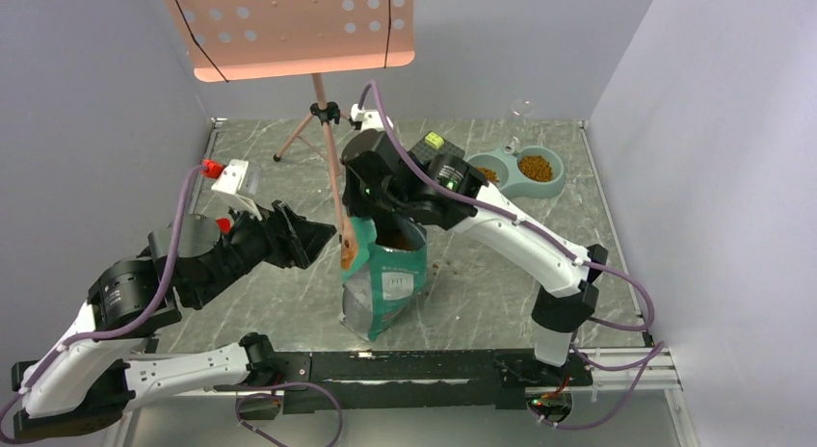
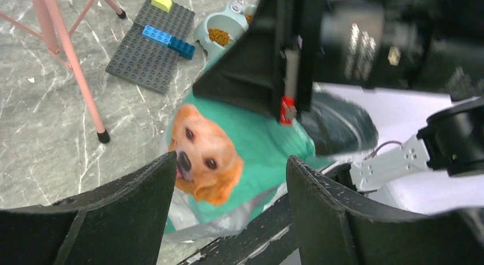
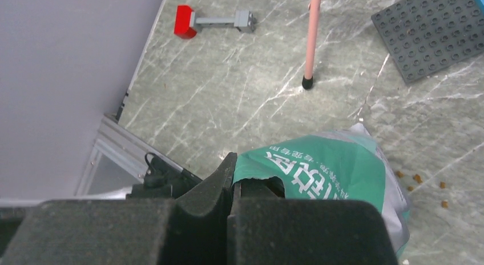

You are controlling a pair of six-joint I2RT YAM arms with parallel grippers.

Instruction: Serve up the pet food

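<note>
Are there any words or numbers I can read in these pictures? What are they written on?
"FIT" (probably; it is very small): on the front of the green bag, seen from the top camera.
White Chinese characters on the side of the same bag, seen from the right wrist camera: tilted and partly hidden, so I cannot read them.
Nothing else has readable words or numbers; the dog picture on the bag has no text on it.

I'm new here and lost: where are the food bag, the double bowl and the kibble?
food bag [image 1: 393, 285]: overhead view, front label.
double bowl [image 1: 510, 190]: overhead view, near rim.
kibble [image 1: 538, 168]: overhead view, heap in bowl's right compartment.
</note>
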